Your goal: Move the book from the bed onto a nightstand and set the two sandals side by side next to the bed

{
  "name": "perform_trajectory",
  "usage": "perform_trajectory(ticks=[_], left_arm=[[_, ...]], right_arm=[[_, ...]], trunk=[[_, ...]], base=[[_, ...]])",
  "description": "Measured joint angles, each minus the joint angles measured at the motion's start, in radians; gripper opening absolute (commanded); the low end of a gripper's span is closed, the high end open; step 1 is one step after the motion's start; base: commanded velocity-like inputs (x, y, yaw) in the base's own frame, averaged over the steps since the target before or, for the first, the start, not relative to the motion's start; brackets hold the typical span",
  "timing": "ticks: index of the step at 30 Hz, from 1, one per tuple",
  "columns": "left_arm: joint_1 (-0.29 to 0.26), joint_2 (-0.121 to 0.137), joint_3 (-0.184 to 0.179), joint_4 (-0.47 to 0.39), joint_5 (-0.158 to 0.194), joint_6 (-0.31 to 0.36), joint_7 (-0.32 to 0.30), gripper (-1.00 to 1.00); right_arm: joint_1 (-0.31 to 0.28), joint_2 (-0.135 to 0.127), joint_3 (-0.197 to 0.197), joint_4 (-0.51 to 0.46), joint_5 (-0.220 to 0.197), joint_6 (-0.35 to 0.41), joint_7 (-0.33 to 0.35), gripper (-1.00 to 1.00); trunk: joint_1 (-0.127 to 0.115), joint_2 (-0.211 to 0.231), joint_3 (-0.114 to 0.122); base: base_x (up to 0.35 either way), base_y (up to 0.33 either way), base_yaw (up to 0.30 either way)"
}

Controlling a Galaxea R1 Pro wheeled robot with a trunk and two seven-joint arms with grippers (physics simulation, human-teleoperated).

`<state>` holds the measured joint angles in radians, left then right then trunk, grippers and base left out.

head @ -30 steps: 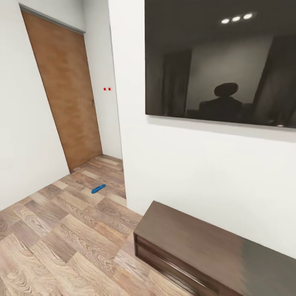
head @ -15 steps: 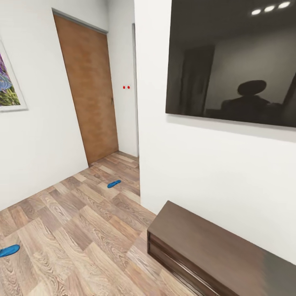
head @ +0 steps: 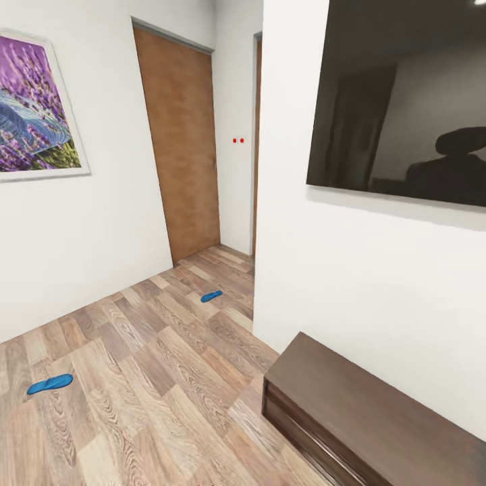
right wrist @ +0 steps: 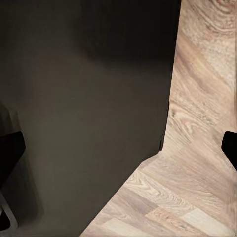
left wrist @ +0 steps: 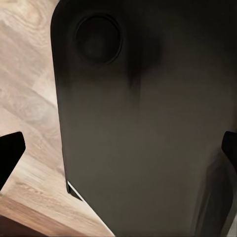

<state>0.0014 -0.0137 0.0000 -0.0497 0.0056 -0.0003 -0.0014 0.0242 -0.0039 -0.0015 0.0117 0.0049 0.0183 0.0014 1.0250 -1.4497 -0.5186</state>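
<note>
Floor [head: 135, 378]: wood plank, running from under the robot to the far doorway. No obstruction noted on it between the robot and either sandal.

White wall [head: 324, 270]: juts out ahead of the right jaws, carrying a large dark screen [head: 405, 101]. A brown door [head: 182, 142] stands in the recess beyond its corner.

Low dark cabinet [head: 364, 412]: against that wall, ahead of the right jaws. It is not a nightstand and not a place for the book.

Framed purple picture [head: 37, 108]: on the wall beyond the left jaws.

Sandals: both blue, flat on the floor, well apart from each other and from both pairs of jaws. The near sandal [head: 50, 384] lies ahead of the left jaws; the far sandal [head: 211, 295] lies further on, near the wall corner.

Jaws: both pairs released, holding nothing, hanging low beside the robot's dark body [left wrist: 148, 123] over the floor.

Assessment: approach stage; nothing gripped, nothing placed. Recommend rolling to the near sandal first, stopping with it just ahead of the left jaws, then bending the trunk down. Grip across the sole's narrow width, since it lies very flat. Keep the base clear of the cabinet corner.
</note>
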Motion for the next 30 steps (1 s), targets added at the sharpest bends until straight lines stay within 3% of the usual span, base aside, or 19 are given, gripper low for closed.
perform_trajectory(ticks=[30], left_arm=[[0.000, 0.000, 0.000, 0.000, 0.000, -0.001, 0.000, 1.00]], right_arm=[[0.000, 0.001, 0.003, 0.000, -0.001, 0.000, 0.000, 1.00]], trunk=[[0.000, 0.000, -0.022]], base=[[0.000, 0.000, 0.270]])
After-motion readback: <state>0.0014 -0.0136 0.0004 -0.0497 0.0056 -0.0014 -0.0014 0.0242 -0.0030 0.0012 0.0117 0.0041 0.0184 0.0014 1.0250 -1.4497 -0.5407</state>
